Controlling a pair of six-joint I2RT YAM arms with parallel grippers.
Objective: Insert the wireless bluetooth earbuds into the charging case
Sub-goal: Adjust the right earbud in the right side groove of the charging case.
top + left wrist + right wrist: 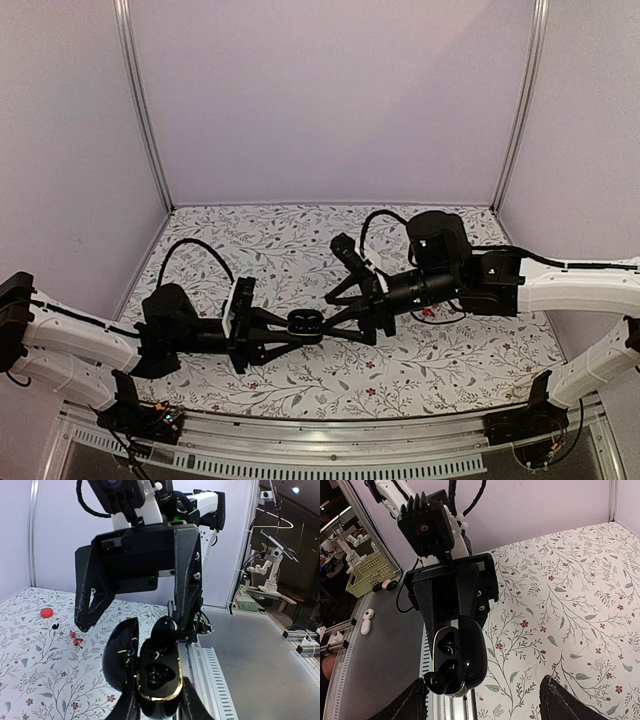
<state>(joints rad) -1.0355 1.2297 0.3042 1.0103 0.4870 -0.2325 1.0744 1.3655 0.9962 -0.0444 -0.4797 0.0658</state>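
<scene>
left gripper (160,707): clamped on open charging case (160,675) | right gripper (135,630): fingers wide, empty | black earbud (167,629) seems perched at rim | keep case level, press bud home

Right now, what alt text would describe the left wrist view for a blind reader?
An open black charging case with a gold rim sits clamped in the left arm's jaws, facing the right arm's open jaws. Tiny red earbuds lie on the floral table at left.
</scene>
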